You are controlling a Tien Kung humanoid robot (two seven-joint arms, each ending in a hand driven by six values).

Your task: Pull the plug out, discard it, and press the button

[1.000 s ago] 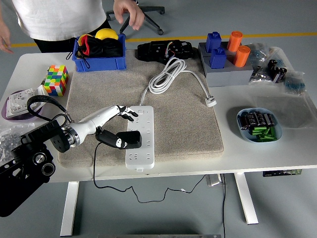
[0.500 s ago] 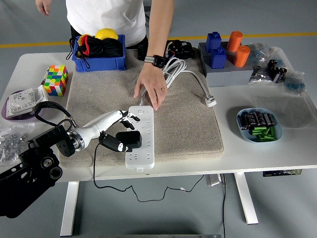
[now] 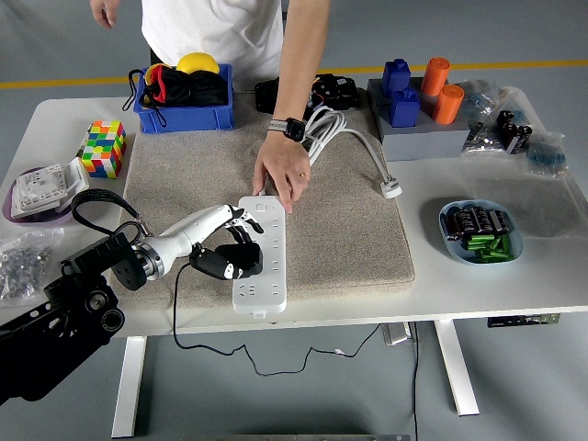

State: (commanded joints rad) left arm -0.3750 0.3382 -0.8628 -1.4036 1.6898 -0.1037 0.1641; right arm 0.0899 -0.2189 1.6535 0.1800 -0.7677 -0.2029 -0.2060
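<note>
Left robot hand [image 3: 231, 241] grips the black plug [image 3: 230, 264] (fingers curled around it) — on the power strip [image 3: 260, 266].

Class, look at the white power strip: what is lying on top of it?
On the power strip: the black plug gripped by the left hand, and a person's hand pressing its far end. Sockets beneath are hidden.

The white table [image 3: 514, 276] is seen from a single high head camera on the robot's side, angled forward and down, its near edge lowest.
</note>
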